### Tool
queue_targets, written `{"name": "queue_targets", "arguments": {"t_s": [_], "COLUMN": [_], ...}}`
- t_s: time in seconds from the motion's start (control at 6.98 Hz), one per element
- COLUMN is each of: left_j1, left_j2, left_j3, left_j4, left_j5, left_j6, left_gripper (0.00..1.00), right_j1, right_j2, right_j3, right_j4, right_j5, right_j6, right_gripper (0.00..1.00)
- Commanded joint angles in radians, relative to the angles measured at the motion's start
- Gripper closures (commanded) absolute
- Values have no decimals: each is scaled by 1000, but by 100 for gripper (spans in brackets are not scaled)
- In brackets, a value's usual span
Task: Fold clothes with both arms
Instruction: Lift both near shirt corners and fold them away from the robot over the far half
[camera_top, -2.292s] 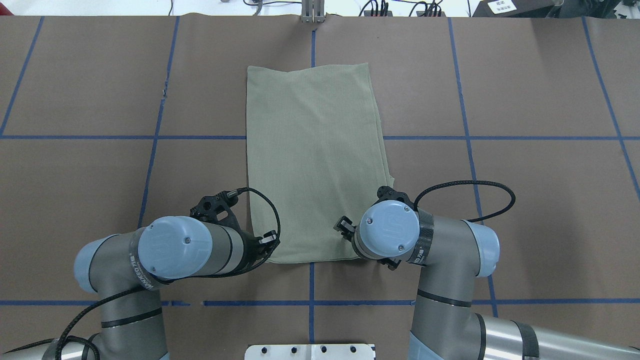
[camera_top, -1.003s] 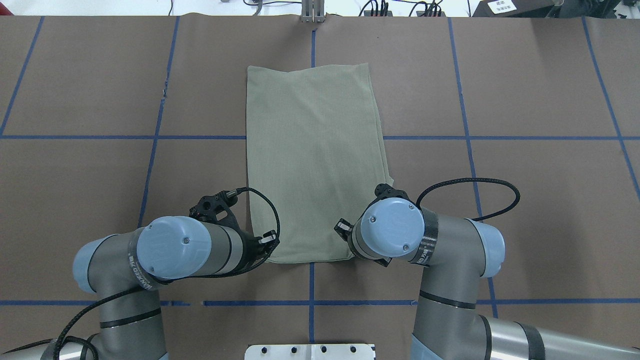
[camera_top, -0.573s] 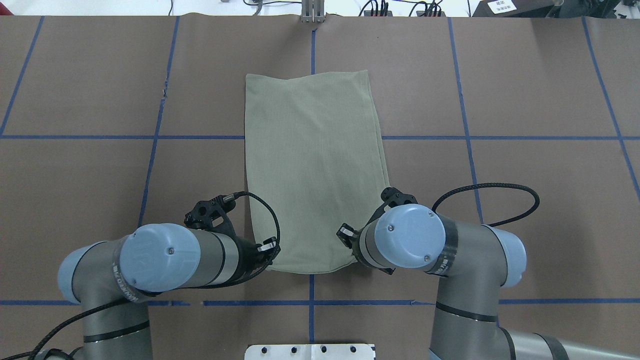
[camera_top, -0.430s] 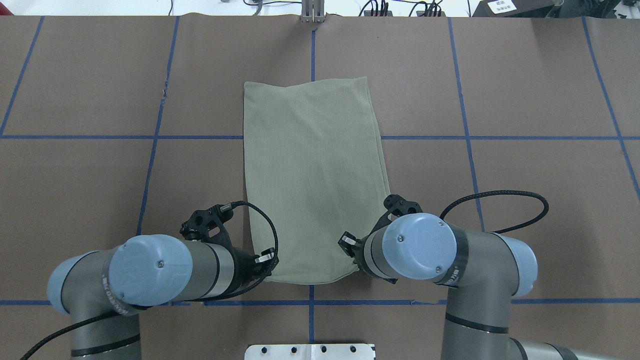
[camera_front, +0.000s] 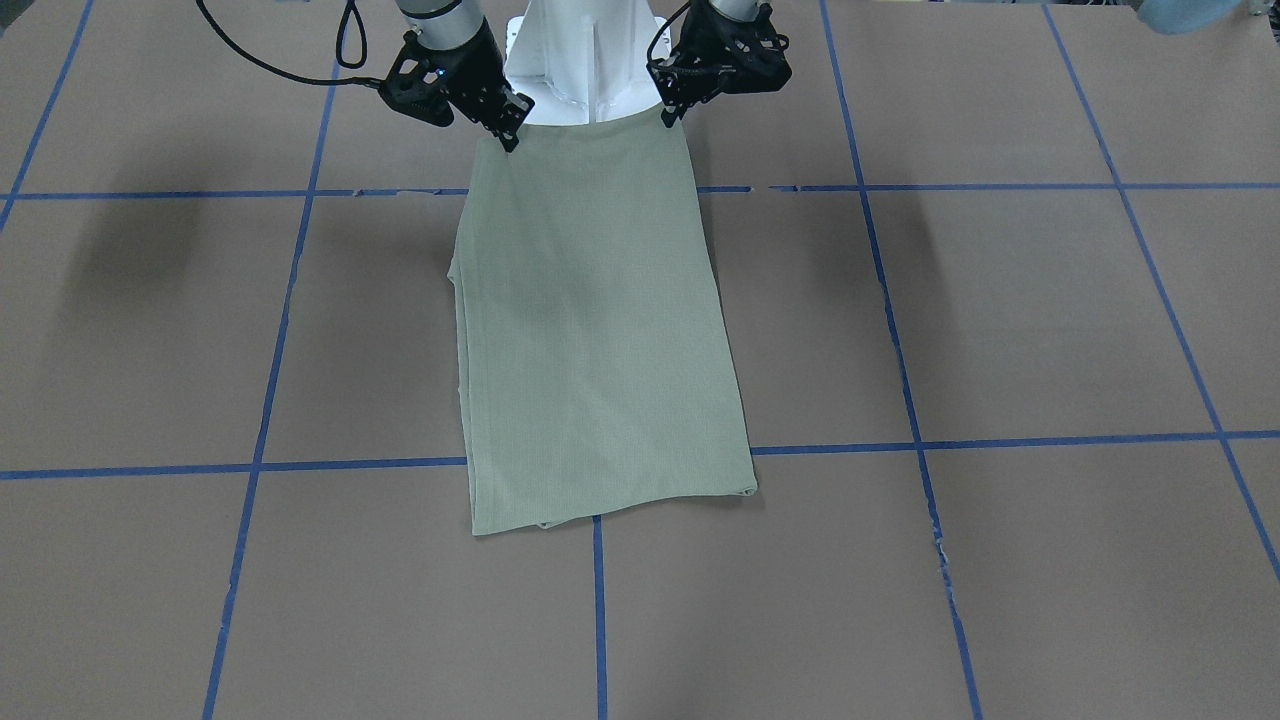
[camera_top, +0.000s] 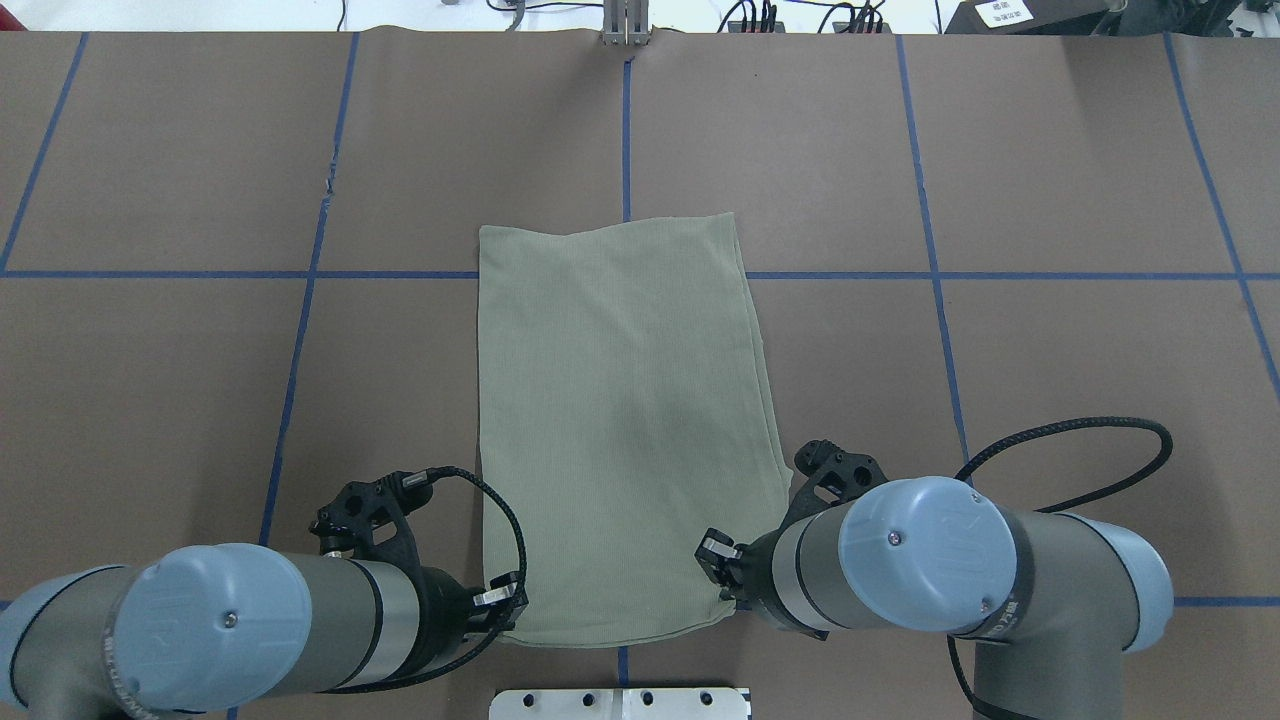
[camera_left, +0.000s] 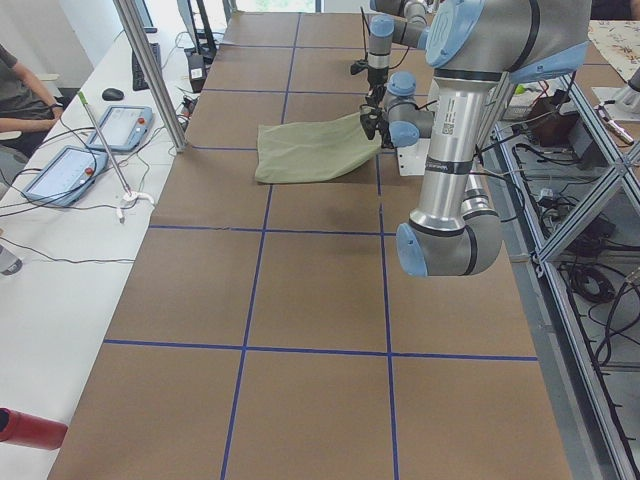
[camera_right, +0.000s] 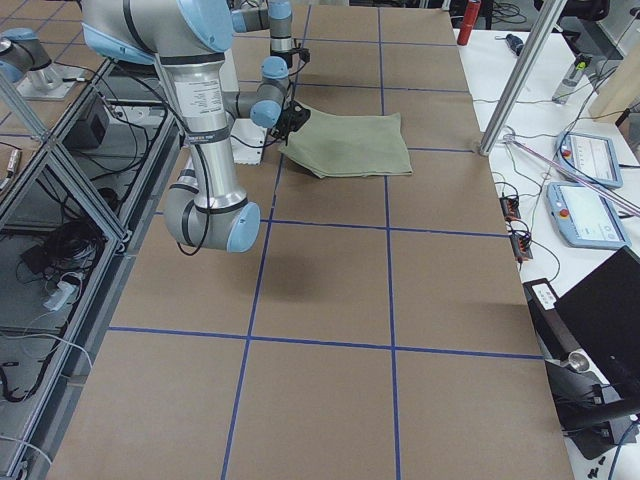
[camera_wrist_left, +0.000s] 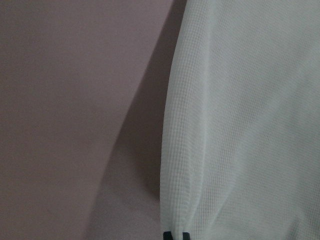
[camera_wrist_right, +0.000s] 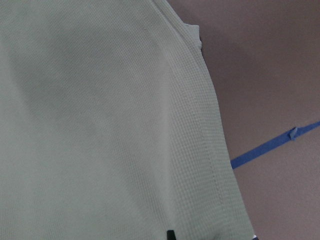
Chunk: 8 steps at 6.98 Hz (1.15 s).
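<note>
The clothes (camera_top: 625, 430) are a pale sage-green shirt folded into a long rectangle on the brown table, seen too as the clothes (camera_front: 600, 340). My left gripper (camera_top: 510, 610) is shut on the near left corner, and my right gripper (camera_top: 722, 575) is shut on the near right corner. In the front-facing view the left gripper (camera_front: 668, 115) and right gripper (camera_front: 510, 135) hold the near edge raised by the pedestal. The far end lies flat. Both wrist views show the knit cloth (camera_wrist_left: 240, 125) (camera_wrist_right: 100, 125) running up from the shut fingertips.
The white pedestal base (camera_top: 620, 703) sits just behind the held edge. Blue tape lines (camera_top: 930, 275) grid the brown table cover. A white side bench holds tablets (camera_left: 60, 172) and a metal post (camera_left: 150, 70), with a person's arm (camera_left: 15, 85) at its end.
Both arms have drawn back toward the pedestal with the near corners in their grip. The whole shirt has slid nearer to me, its far edge coming down toward the cross tape line.
</note>
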Motion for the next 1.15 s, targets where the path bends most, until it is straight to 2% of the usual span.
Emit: {"name": "queue_targets", "arguments": {"t_s": [0.0, 0.14, 0.43, 0.72, 1.0], "left_j1": [3, -53, -202, -337, -372], "left_j2": [-14, -61, -92, -167, -198], "left_j3": [-10, 39, 96, 245, 355], "left_j4": [27, 25, 19, -17, -124], "left_j5": [-5, -3, -12, -14, -14], "left_j6": [3, 15, 80, 145, 147], "left_gripper": [100, 100, 100, 100, 100], "right_j1": [44, 92, 204, 300, 362], "right_j2": [10, 25, 112, 188, 235], "right_j3": [-13, -26, -131, -246, -374], "right_j4": [7, 13, 12, 36, 162], "right_j5": [23, 17, 17, 12, 17], "right_j6": [-13, -45, -95, -114, -132], "right_gripper": [100, 100, 100, 100, 100]}}
